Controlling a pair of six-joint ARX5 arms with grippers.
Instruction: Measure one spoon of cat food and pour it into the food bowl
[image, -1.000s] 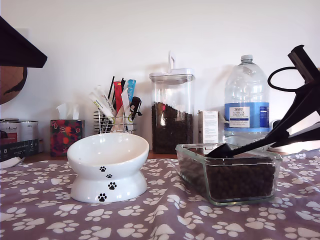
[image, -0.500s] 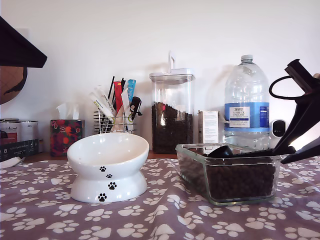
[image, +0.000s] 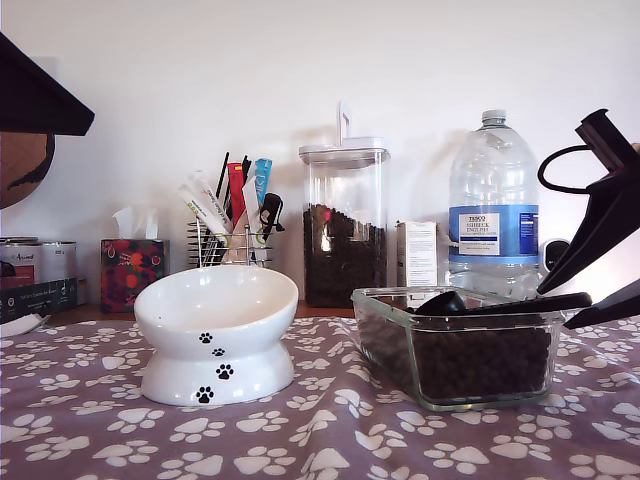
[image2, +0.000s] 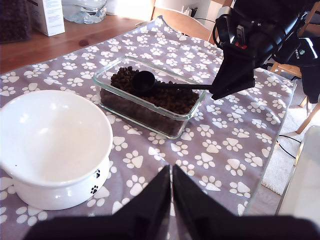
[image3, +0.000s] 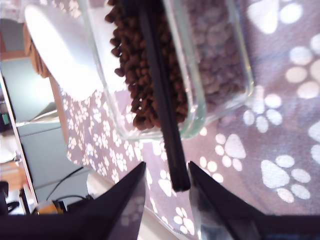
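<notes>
**Spoon lies across the dish**

The spoon rests on the cat food (handle over the rim). My second gripper stands parted around its end; my first gripper is pressed together above the cloth near the food bowl, unseen in the exterior view.

One gripper is closed, one is open.
My first gripper is hanging up high and looking down, and its two black fingers are pressing together so the tips are meeting in a point. My second gripper is coming in from the exterior view's right and is pointing down at a slant. Its jaws are standing wide apart, one finger sitting above the other. From its own camera, my second gripper is showing a clear gap between its two dark fingers. My second arm is leaning over behind it.
</notes>
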